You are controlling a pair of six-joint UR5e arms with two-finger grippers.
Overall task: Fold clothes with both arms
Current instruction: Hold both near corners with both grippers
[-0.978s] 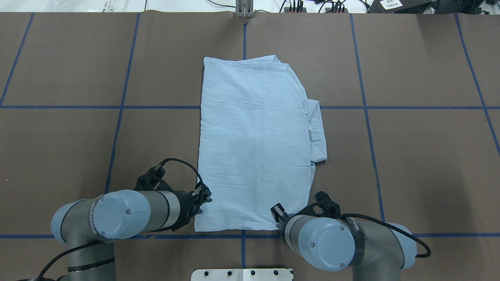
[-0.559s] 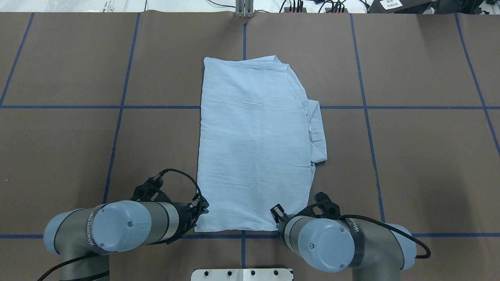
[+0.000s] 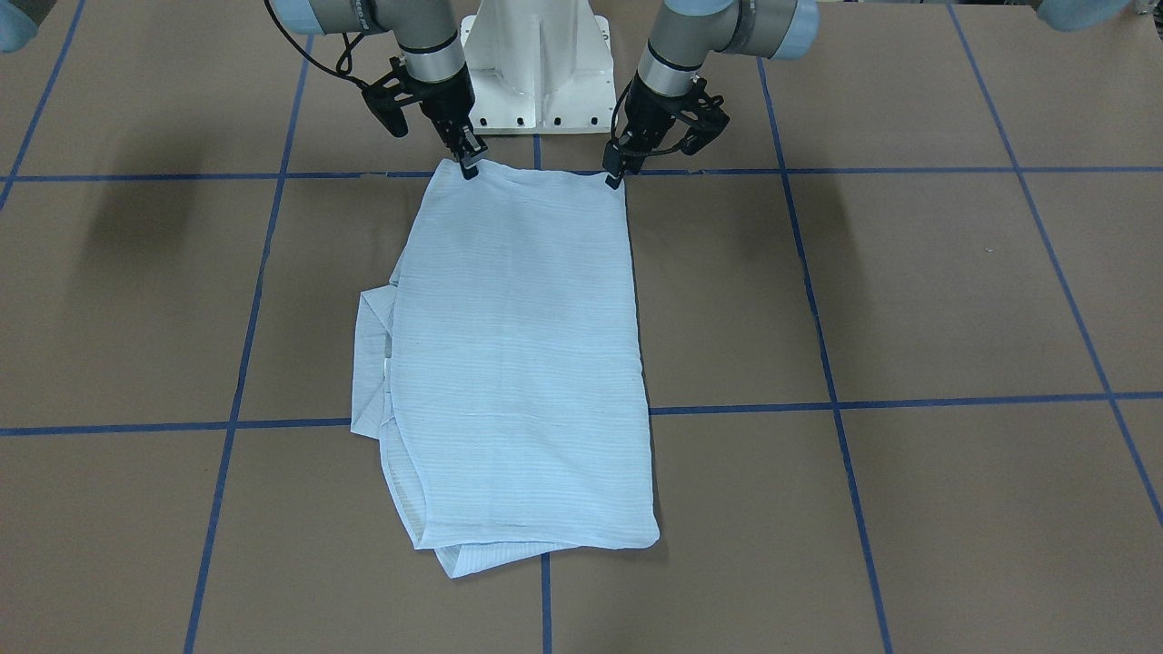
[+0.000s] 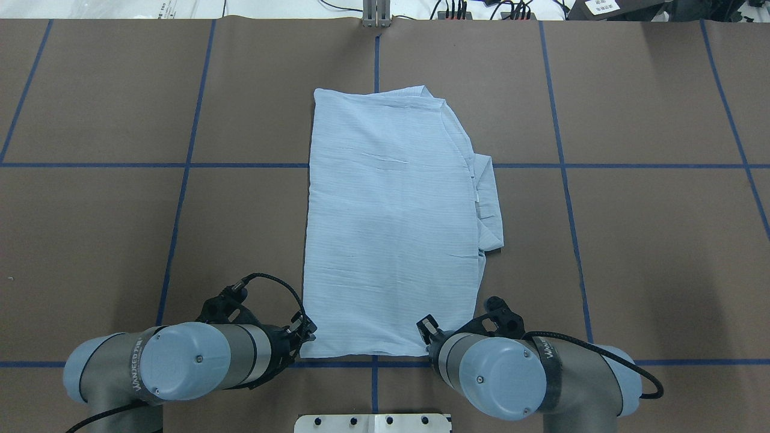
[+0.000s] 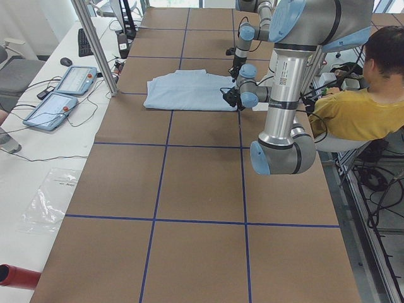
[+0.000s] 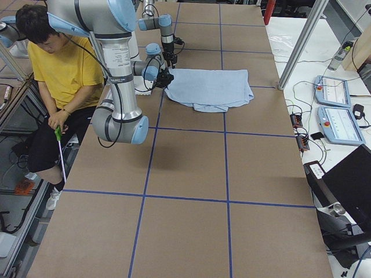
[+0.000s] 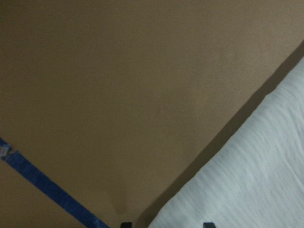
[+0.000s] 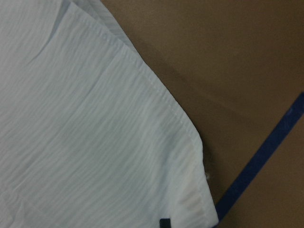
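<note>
The light blue striped shirt [image 4: 391,222] lies folded into a long rectangle mid-table, with a sleeve fold [image 4: 488,204] sticking out on its right side; it also shows from across the table as the same shirt [image 3: 518,363]. My left gripper [image 4: 305,334] [image 3: 617,174] stands open at the near-left corner; in the left wrist view its fingertips [image 7: 126,223] straddle the cloth edge [image 7: 247,180]. At the near-right corner my right gripper [image 4: 427,329] [image 3: 469,167] is shut on the hem, and one fingertip [image 8: 165,222] rests on the fabric [image 8: 85,118].
The white pedestal base [image 3: 536,64] stands just behind both grippers. A seated person in a yellow top [image 6: 64,63] is beside the robot. Teach pendants [image 5: 63,91] lie on the side bench. Blue tape lines [image 4: 180,198] grid the brown table.
My left arm has drawn back toward the table's near edge, bringing its gripper from beside the shirt's left edge down to the near-left corner. The right arm and the shirt have stayed still.
</note>
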